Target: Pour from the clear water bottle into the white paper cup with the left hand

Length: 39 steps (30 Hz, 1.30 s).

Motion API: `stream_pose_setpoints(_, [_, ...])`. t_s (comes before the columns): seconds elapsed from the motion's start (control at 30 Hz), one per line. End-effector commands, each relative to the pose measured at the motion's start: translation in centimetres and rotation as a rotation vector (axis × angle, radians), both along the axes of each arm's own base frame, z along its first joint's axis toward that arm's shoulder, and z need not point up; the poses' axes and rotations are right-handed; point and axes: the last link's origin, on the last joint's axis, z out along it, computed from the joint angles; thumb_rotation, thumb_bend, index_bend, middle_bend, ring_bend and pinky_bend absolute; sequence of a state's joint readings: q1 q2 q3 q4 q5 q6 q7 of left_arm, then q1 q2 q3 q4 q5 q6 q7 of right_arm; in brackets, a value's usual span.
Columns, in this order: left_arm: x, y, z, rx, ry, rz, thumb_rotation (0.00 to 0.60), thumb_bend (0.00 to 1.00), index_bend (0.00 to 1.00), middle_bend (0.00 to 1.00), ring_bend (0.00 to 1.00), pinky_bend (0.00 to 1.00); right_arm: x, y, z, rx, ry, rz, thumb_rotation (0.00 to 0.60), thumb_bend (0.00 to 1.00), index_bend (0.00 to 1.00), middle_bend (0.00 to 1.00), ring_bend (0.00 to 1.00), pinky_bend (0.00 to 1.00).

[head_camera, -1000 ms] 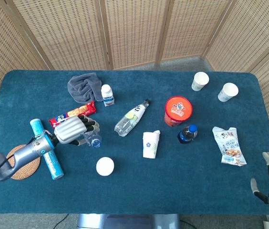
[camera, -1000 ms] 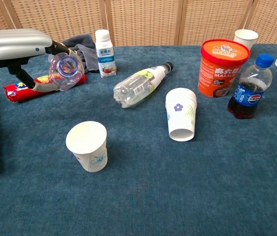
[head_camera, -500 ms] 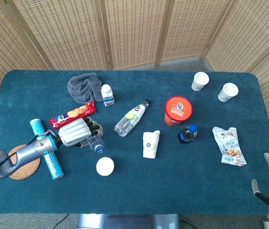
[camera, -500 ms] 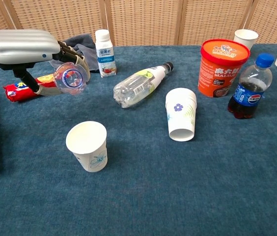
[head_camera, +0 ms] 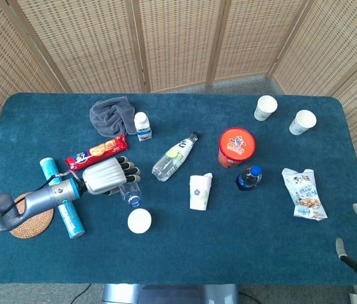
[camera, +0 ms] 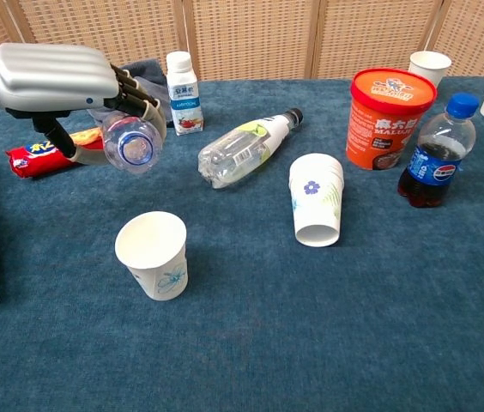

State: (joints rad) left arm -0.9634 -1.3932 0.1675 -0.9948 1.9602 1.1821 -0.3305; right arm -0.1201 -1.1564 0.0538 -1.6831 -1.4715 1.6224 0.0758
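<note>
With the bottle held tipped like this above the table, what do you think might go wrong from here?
The clear water bottle in the left robot hand lies tipped, its blue-ringed mouth short of the white paper cup, so water may land on the table. The light, empty-looking cup could also topple if bumped.

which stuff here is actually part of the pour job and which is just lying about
In the job: left hand, clear water bottle it holds tilted, white paper cup.

Lying about: orange tub, cola bottle, fallen lime bottle, cup on its side, cracker pack, grey cloth.

Silver-shelled left robot hand point(camera: 53, 75) with black fingers point(head_camera: 128, 170), grey forearm.
</note>
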Motion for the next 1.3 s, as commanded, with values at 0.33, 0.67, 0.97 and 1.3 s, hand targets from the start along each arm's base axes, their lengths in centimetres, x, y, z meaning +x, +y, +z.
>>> stream_pose_setpoints(0.33, [1.7, 0.3, -0.1, 0.023, 0.086, -0.132, 0.6, 0.48, 0.39, 0.32, 0.33, 0.35, -0.6, 0.1, 0.0, -0.006, -0.011, -0.01, 0.6, 0.44, 0.0, 0.04, 0.0, 0.0])
stream_pose_setpoints(0.67, [2.5, 0.6, -0.2, 0.049, 0.149, -0.213, 0.6, 0.48, 0.4, 0.32, 0.33, 0.35, -0.9, 0.0, 0.0, -0.004, -0.019, -0.013, 0.6, 0.44, 0.0, 0.04, 0.0, 0.0])
stream_pose_setpoints(0.97, [3.2, 0.7, 0.2, 0.082, 0.205, -0.294, 0.6, 0.48, 0.4, 0.32, 0.33, 0.35, -1.1, -0.1, -0.1, -0.003, -0.026, -0.018, 0.6, 0.44, 0.0, 0.04, 0.0, 0.0])
stream_pose_setpoints(1.3, [4.0, 0.7, 0.2, 0.091, 0.229, -0.352, 0.6, 0.47, 0.4, 0.33, 0.33, 0.35, -1.4, 0.1, 0.0, -0.009, -0.032, -0.023, 0.6, 0.44, 0.0, 0.04, 0.0, 0.0])
